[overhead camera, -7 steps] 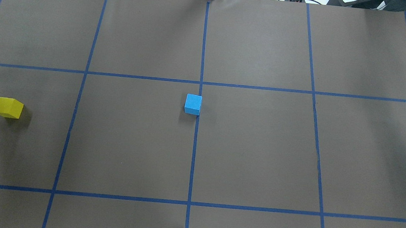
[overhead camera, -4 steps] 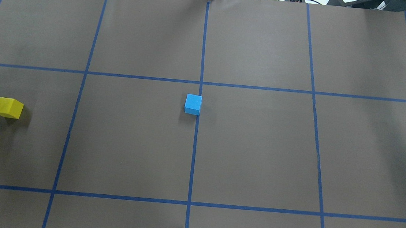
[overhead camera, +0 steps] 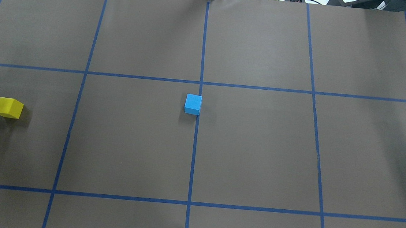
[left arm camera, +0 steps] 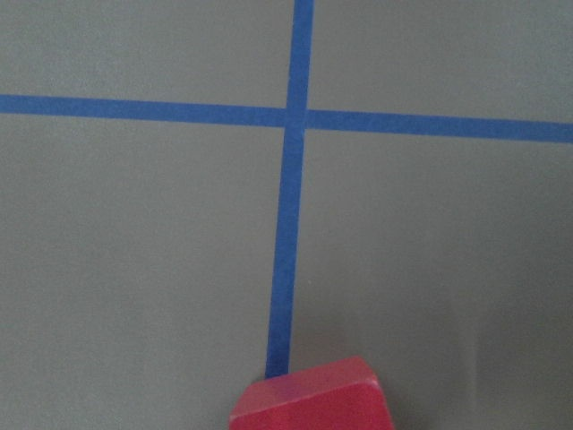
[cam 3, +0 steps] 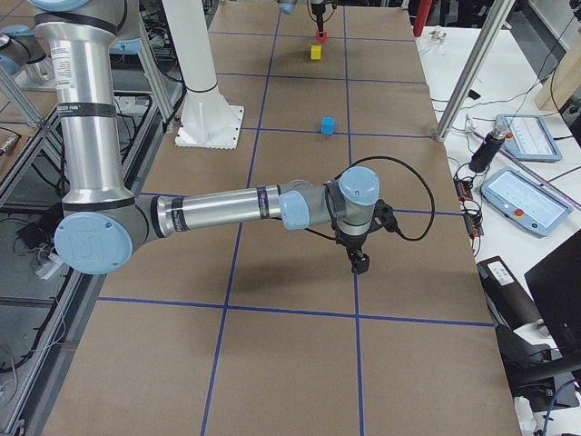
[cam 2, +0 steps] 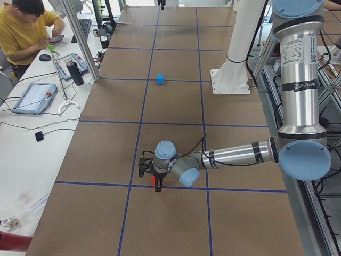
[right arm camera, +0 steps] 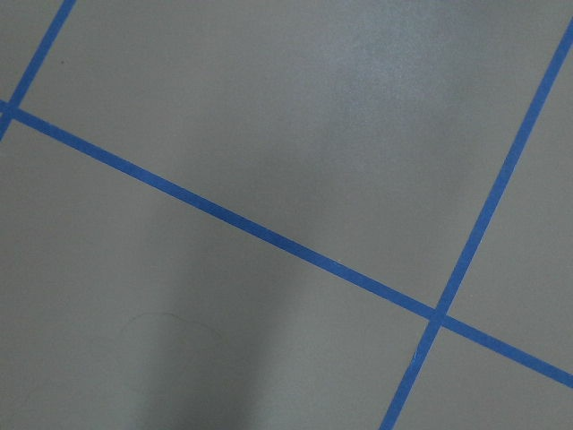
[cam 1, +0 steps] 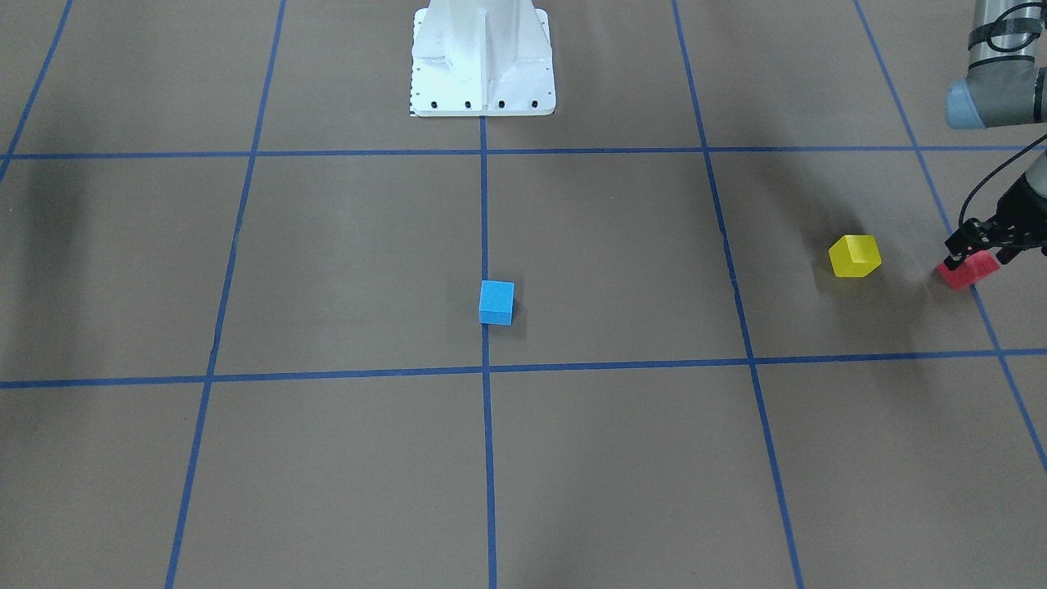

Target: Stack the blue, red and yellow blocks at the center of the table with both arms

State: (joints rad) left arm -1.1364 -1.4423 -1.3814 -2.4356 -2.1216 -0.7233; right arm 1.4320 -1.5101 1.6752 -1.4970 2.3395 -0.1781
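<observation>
The blue block sits by the centre line of the table; it also shows in the front view. The yellow block lies far to my left, seen in the front view. My left gripper is beyond the yellow block at the table's left end, closing on the red block, low over the paper. The red block fills the bottom of the left wrist view. My right gripper shows only in the two side views, low over bare paper; I cannot tell whether it is open.
The white robot base stands at the table's near middle edge. Blue tape lines grid the brown paper. A seated operator, tablets and metal posts line the far side.
The dark tip of my right arm at the overhead view's right edge has slipped out of that view. The blue and yellow blocks have not moved.
</observation>
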